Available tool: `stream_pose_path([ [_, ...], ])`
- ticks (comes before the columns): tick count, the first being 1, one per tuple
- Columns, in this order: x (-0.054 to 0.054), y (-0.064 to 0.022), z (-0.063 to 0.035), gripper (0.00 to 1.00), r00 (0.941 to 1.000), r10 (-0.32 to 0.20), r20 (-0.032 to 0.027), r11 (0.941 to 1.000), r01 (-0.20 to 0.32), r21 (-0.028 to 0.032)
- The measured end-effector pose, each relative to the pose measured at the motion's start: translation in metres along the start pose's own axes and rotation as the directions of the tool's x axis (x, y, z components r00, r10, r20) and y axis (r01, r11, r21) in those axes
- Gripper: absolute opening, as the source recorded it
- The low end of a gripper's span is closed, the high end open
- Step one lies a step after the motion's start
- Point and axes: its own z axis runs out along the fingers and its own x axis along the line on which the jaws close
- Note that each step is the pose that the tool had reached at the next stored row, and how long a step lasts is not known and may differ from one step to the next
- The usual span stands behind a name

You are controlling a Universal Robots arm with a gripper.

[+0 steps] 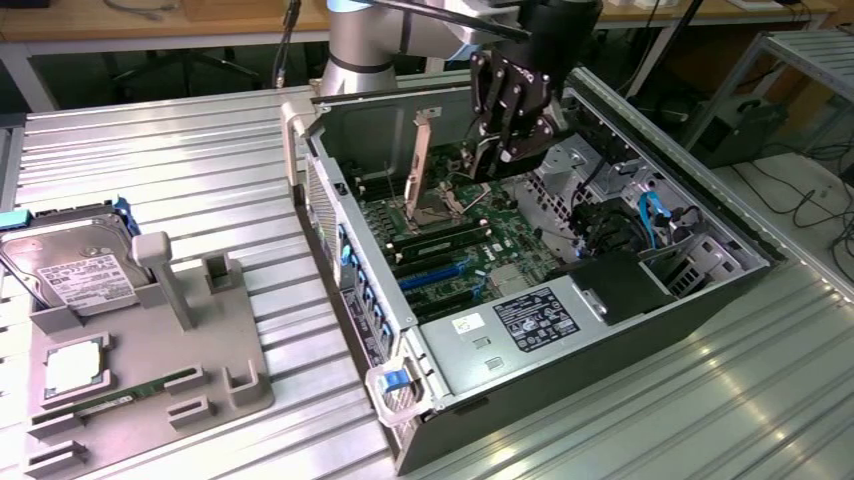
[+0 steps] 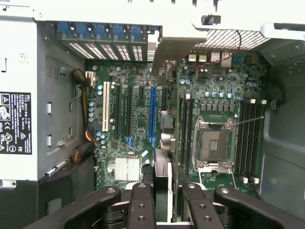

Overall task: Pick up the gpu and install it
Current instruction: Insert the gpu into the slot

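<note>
The computer case [image 1: 441, 360] lies on its side with the panel off, on a ribbed aluminium table [image 1: 694, 400]. It is well apart from the table's near edge, with bare ribs all round it.

The gripper [image 1: 497, 165] hangs inside the case over the motherboard [image 2: 138, 124]. Its black fingers [image 2: 141, 205] are pressed onto the gpu [image 2: 162, 186], pinching the thin card edge-on. The card stands above the board between the long blue slot [image 2: 152, 114] and the square, metal-framed processor socket [image 2: 213, 145]. Its pale metal bracket [image 2: 169, 50] points towards the case's rear wall, where a row of blue latches [image 2: 100, 31] sits. There is little room on either side of the card, with slot rows on one side and memory sockets on the other.

The board is green and crowded with small round capacitors, a white slot [image 2: 106, 107] and a pale finned heatsink [image 2: 126, 169]. The grey metal power supply [image 1: 527, 340] at the case's rear end carries a black label [image 1: 534, 320] whose print is too fine to read.

Near the table's edge on the exterior view's left, a grey moulded holder [image 1: 200, 390] carries a silver hard drive [image 1: 74, 270] with a white label, a square chip [image 1: 74, 365] and a narrow green memory stick [image 1: 114, 402].
</note>
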Motion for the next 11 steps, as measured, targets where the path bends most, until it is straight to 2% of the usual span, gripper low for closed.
stream_pose_path([
  [11,0.0001,-0.0001,0.0082,0.28,1.0000,0.000,0.0000,1.0000,0.000,0.0000],
])
